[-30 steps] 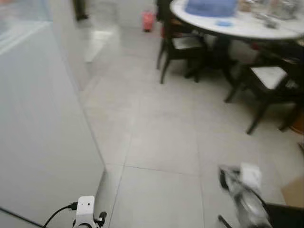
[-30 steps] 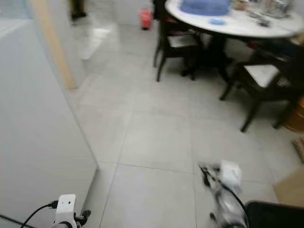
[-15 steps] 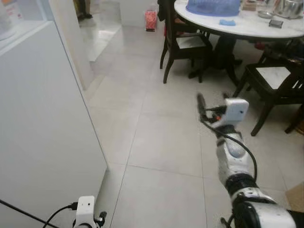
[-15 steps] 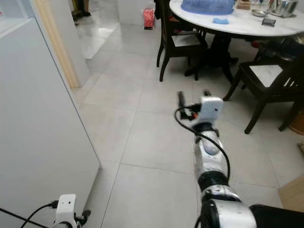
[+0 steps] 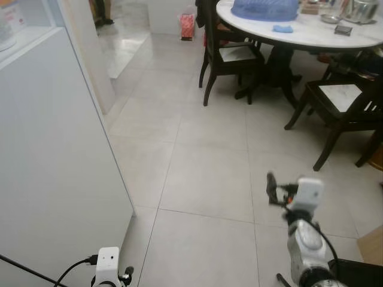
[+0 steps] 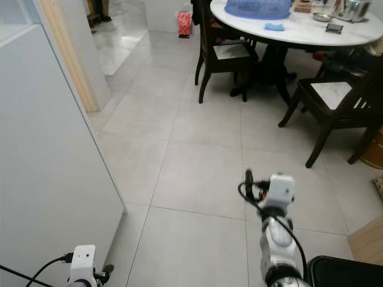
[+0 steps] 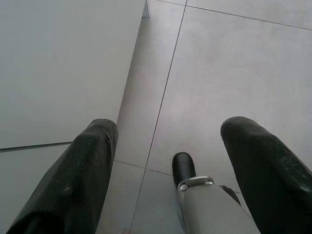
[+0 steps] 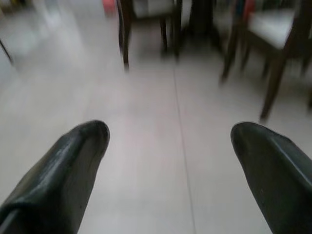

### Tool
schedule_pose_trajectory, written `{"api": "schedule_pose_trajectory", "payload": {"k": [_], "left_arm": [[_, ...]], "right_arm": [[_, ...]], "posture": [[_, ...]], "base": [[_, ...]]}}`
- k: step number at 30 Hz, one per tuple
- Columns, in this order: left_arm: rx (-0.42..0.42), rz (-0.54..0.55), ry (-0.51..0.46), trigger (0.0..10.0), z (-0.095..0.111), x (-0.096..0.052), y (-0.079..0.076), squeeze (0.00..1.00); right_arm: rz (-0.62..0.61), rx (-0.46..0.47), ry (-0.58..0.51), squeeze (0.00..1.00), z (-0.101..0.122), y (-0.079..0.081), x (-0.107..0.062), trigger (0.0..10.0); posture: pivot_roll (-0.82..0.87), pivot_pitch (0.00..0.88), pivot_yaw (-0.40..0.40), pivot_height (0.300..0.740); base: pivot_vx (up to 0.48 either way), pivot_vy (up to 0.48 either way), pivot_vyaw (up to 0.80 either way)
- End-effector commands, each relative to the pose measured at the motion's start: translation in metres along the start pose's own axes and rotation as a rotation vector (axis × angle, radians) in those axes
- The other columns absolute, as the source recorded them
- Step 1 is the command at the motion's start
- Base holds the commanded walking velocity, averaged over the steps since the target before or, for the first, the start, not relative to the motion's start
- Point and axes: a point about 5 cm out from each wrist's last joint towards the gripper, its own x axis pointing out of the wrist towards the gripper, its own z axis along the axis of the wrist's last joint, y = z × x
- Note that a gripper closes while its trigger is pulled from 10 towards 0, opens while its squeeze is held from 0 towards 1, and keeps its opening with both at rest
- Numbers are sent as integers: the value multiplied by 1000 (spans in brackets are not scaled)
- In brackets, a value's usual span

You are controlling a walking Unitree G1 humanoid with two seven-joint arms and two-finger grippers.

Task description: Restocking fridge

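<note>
The fridge's white panel (image 5: 54, 155) fills the left side, and its bottom corner meets the tiled floor (image 5: 203, 179). My right gripper (image 8: 170, 146) is held low over the tiles at the right, pointing towards the dining chairs. It is open with nothing between its fingers (image 8: 73, 156). In the left eye view its white wrist camera (image 5: 305, 193) sits behind one black finger (image 5: 270, 182). My left gripper (image 7: 168, 141) hangs open and empty over the floor, close to the fridge panel (image 7: 63, 63). Its wrist camera (image 5: 108, 263) shows at the bottom edge.
A round white table (image 5: 311, 33) with a blue cover (image 5: 265, 8) stands at the back right. Dark chairs (image 5: 230, 57) ring it, one (image 5: 341, 101) nearest my right arm. A doorway (image 5: 119, 36) opens at the back left. A red bag (image 5: 187, 26) stands far off.
The right arm rose to mid-picture half a second ago and has since dropped back low at the right. The left arm has stayed put.
</note>
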Motion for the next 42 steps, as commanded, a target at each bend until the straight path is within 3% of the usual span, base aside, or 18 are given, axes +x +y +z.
{"api": "schedule_pose_trajectory", "payload": {"k": [1, 3, 4, 6, 7, 9, 16, 21, 25, 29, 42], "left_arm": [[9, 8, 34, 10000, -6, -1, 2, 0], [8, 9, 37, 10000, -6, -1, 2, 0], [-3, 14, 43, 10000, -6, -1, 1, 0], [-8, 15, 45, 10000, -6, -1, 1, 0], [-5, 13, 47, 10000, -6, -1, 1, 0], [-5, 17, 49, 10000, -6, -1, 1, 0], [-20, 27, 51, 10000, -6, 0, 0, 0], [-27, 29, 52, 10000, -5, 0, -1, 0], [-46, 36, 60, 10000, -6, 0, 0, 0], [-93, 50, 70, 10000, -8, -1, 1, 0], [-85, 58, 80, 10000, -10, -1, 1, 0]], "right_arm": [[-11, 27, 149, 0, -28, 2, -12, 10000], [-24, 24, 256, 0, -47, 1, -23, 10000], [-47, 30, 406, 0, -71, 1, -39, 10000], [-61, 53, 481, 0, -84, 0, -49, 10000], [-81, 43, 574, 0, -97, -1, -60, 10000], [-84, 23, 624, 0, -103, -2, -65, 10000], [-35, 33, 654, 0, -104, 13, -63, 10000], [-51, 48, 658, 0, -103, 13, -61, 10000], [-56, 2, 647, 0, -100, 6, -59, 10000], [-57, 7, 616, 0, -96, 4, -56, 10000], [-57, 11, 628, 0, -98, 2, -58, 10000]], "posture": [[-22, 0, -13, 740], [-11, 0, -18, 740], [-9, 0, -19, 740], [-9, 0, -21, 740], [-6, 0, -22, 740], [0, 0, -24, 740], [6, 0, -34, 740], [11, 0, -37, 740], [7, 0, -41, 740], [6, 0, -41, 740], [5, 0, -41, 740]], "base": [[0, 0, 0], [0, 0, 0], [0, 0, 0], [0, 0, 0], [0, 0, 0], [0, 0, 0], [0, 0, 0], [0, 0, 0], [0, 0, 0], [0, 0, 717], [0, 0, 800]]}}
